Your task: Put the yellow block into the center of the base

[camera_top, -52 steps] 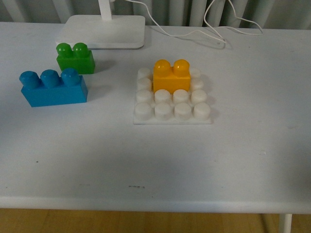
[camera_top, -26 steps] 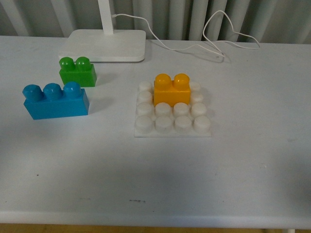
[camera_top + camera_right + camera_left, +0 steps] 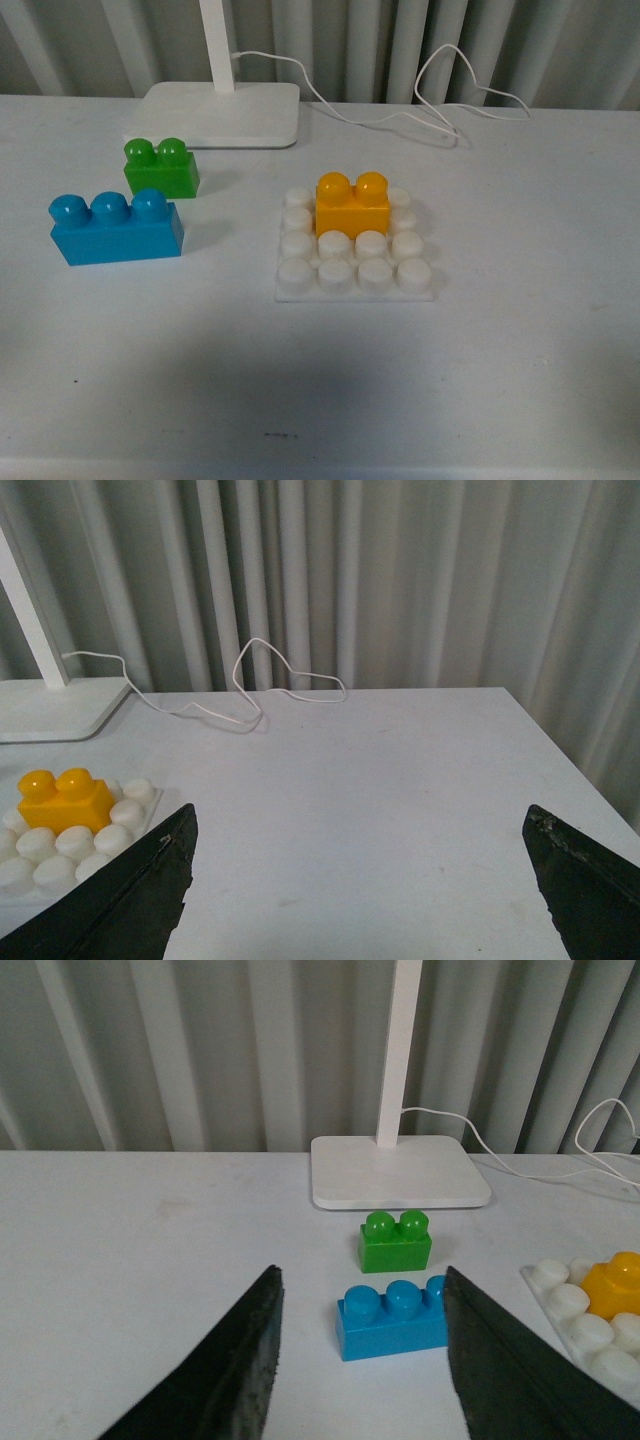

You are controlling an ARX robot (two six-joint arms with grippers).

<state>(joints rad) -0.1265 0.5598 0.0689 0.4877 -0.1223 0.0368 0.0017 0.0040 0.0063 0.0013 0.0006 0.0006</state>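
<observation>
The yellow block (image 3: 352,205) stands on the white studded base (image 3: 356,273), on its middle two columns toward the back, with two rows of bare studs in front of it. No gripper shows in the front view. In the left wrist view my left gripper (image 3: 360,1280) is open and empty, with the block (image 3: 618,1285) and base (image 3: 572,1305) off to one side. In the right wrist view my right gripper (image 3: 360,815) is wide open and empty over bare table, well apart from the block (image 3: 62,798) and base (image 3: 60,845).
A green two-stud brick (image 3: 161,168) and a longer blue brick (image 3: 116,228) sit left of the base. The blue brick (image 3: 390,1320) lies just ahead of the left jaws. A white lamp foot (image 3: 222,115) and its cable (image 3: 400,110) are at the back.
The whole scene has slid lower in the front view. The bricks and the base keep their places relative to each other.
</observation>
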